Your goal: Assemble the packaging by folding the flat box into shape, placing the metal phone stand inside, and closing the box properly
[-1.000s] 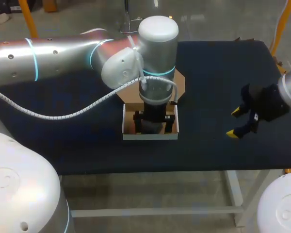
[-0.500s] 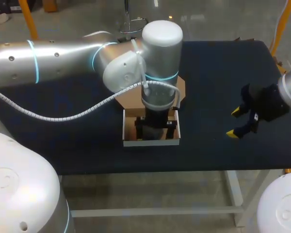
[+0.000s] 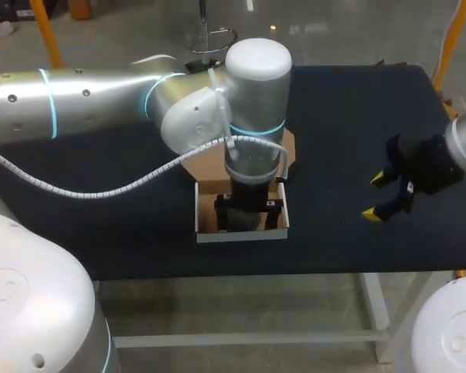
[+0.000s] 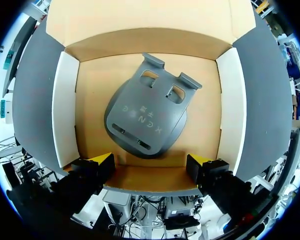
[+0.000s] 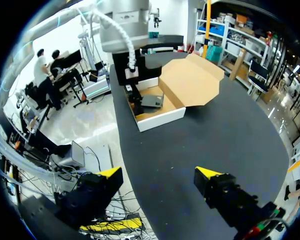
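Stand (image 4: 145, 120) lies flat on the floor of the box (image 4: 64, 110), askew to its walls, straight under the left gripper (image 4: 150, 162), whose fingers are spread wide and empty. Behind the box the lid (image 5: 190, 80) lies open (right gripper (image 5: 159, 173), also spread and empty, hangs well off to the box's side).

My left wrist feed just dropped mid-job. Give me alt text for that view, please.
A grey metal phone stand lies on the floor of the open brown cardboard box with white side walls, its lid flap folded back beyond. The left gripper hangs over the box's near edge, yellow-tipped fingers open and clear of the stand.
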`<state>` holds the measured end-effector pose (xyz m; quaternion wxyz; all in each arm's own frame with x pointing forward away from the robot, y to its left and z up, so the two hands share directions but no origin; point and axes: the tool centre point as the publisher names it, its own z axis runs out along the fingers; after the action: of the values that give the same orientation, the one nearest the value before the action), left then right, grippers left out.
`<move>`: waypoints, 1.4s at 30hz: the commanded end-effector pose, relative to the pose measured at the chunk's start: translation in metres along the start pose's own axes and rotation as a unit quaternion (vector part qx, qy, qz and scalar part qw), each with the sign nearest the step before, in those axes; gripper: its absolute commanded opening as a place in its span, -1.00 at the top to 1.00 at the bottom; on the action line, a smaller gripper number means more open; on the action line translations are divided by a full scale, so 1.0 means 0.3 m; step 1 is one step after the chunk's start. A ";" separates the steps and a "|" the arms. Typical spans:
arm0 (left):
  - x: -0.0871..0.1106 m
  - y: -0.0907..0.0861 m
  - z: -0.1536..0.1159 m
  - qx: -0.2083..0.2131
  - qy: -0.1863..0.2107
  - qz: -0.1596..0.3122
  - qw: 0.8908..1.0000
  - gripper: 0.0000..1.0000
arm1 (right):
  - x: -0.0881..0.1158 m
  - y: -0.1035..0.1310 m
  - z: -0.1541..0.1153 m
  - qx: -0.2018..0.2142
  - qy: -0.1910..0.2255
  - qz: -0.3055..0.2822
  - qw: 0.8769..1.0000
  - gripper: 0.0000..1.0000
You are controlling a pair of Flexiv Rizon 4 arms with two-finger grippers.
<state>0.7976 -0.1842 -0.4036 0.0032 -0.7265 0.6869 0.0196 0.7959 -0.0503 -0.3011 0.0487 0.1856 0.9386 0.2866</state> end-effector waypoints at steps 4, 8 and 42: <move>0.007 0.009 -0.021 0.015 -0.007 0.001 1.000 -1.00 | 0.001 -0.004 -0.006 -0.003 0.001 -0.001 1.000 -1.00; 0.012 0.012 -0.051 0.026 -0.006 0.007 1.000 -1.00 | 0.001 -0.004 -0.006 -0.003 0.001 -0.001 1.000 -1.00; -0.146 -0.057 -0.385 0.113 0.173 0.212 0.955 -1.00 | 0.001 -0.004 -0.006 -0.003 0.001 -0.001 1.000 -1.00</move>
<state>0.8186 -0.1596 -0.2939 -0.0061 -0.5659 0.8112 -0.1473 0.7960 -0.0503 -0.3012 0.0486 0.1856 0.9386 0.2866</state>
